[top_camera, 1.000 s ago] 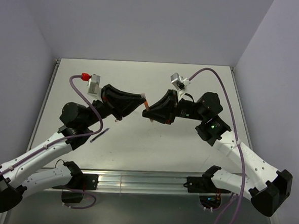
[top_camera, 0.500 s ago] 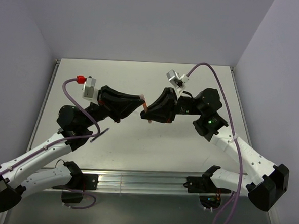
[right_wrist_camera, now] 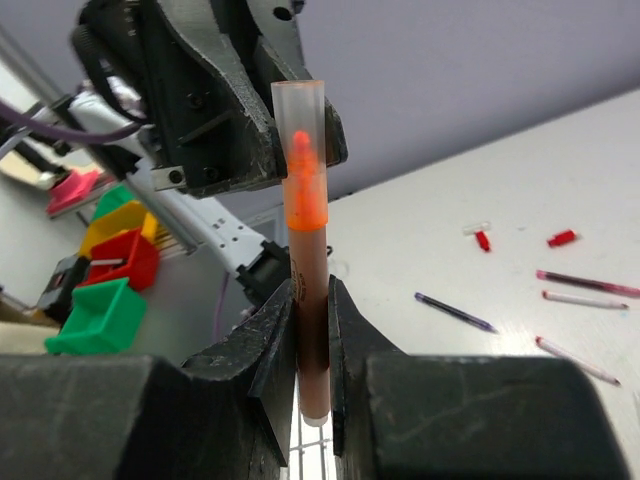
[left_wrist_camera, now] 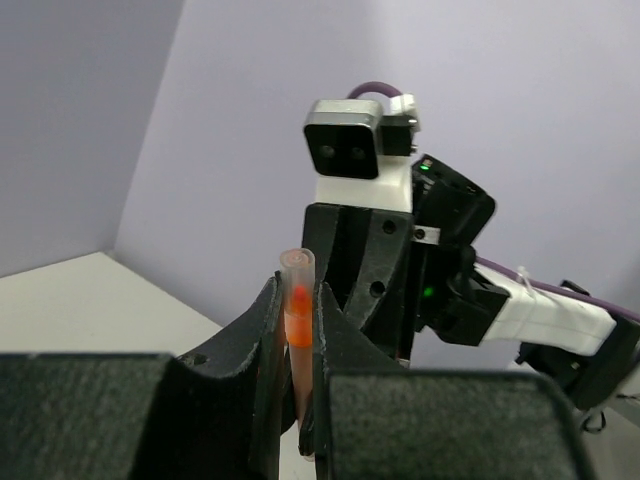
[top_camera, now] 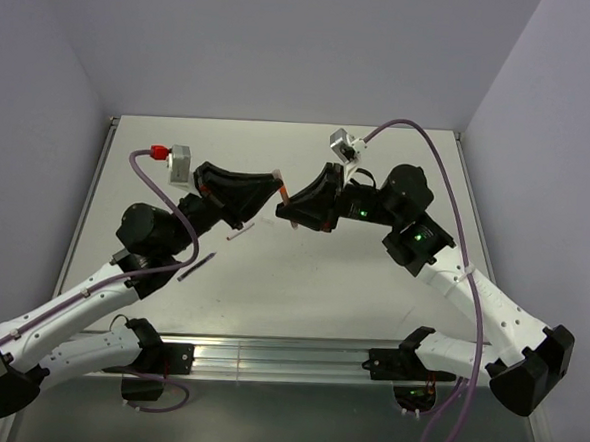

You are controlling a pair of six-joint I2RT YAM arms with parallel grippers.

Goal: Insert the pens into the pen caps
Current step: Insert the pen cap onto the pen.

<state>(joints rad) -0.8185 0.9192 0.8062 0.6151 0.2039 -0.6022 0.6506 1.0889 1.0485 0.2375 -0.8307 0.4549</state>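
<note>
above the white table (top_camera: 352,275), mid-frame in the top view, my right gripper (right_wrist_camera: 310,290) pinches the orange pen (right_wrist_camera: 303,215) by its barrel and my left gripper (left_wrist_camera: 296,285) clamps the clear cap (right_wrist_camera: 298,105) over its tip, so i judge this pair about seated, with loose pens (right_wrist_camera: 455,312) and red caps (right_wrist_camera: 562,238) at the right wrist view's right yet to do.

Held pen: we see a brown-orange plastic pen barrel (right_wrist_camera: 308,260) with a bright orange tip.
Its cap: a clear tubular plastic cap (right_wrist_camera: 299,105).
Loose caps: we note small red plastic caps (right_wrist_camera: 562,238).
Bins: green, red and yellow plastic bins (right_wrist_camera: 95,315).
</note>
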